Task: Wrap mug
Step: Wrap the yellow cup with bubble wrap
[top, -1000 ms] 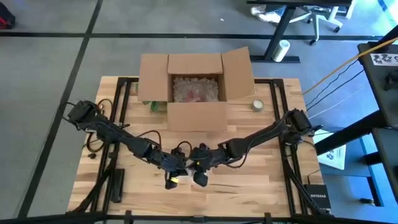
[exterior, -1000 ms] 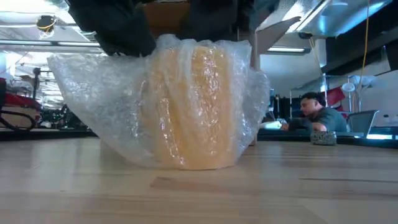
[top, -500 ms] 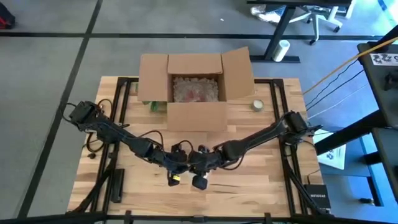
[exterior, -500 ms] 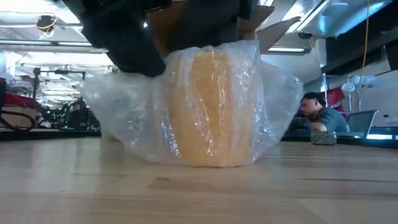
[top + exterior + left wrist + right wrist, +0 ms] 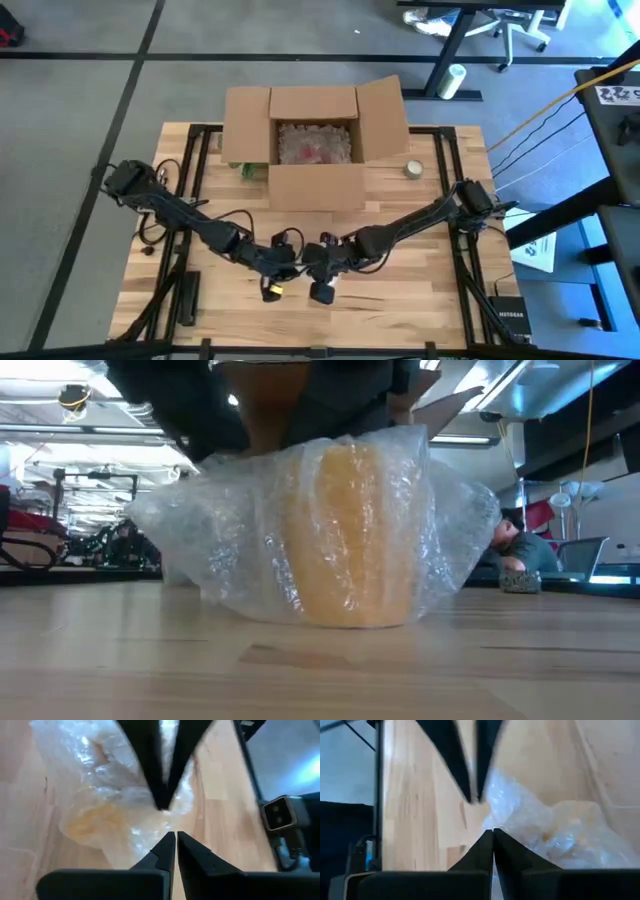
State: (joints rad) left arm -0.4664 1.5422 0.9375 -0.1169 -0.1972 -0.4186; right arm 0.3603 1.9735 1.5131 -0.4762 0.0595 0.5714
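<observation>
A yellow mug (image 5: 352, 535) stands upright on the wooden table (image 5: 320, 670), its base on the board, inside a loose sheet of clear bubble wrap (image 5: 250, 540) gathered over its top. In the high view both arms meet above it near the table's front middle and hide it. My left gripper (image 5: 175, 836) and my right gripper (image 5: 493, 832) face each other tip to tip over the bundle, each shut on the wrap. The same two grippers show in the high view as left (image 5: 290, 262) and right (image 5: 312, 262). My left gripper pinches the gathered bubble wrap (image 5: 150, 827) over the mug's top between its two fingers, coming slanting down from the table's left. The wrap is crumpled and slack, and the mug's base is on the table. How many layers it has cannot be seen. My right gripper pinches the bubble wrap (image 5: 506, 820) at the top of the bundle between its shut fingers, slanting down from the table's right, opposite the left gripper. The wrap spreads slack below the fingers over the mug.
An open cardboard box (image 5: 315, 140) with padding inside stands at the table's far middle. A tape roll (image 5: 414, 169) lies to its right and a small green thing (image 5: 247, 168) to its left. A black object (image 5: 187, 297) lies near the front left. A person (image 5: 515, 540) sits beyond the table.
Both grippers have kept hold of the wrap and the bundle has shifted a little toward the table's right edge, so the mug has slid along the table. The wrap's top has come lower over the mug, and its left flap has drawn in.
</observation>
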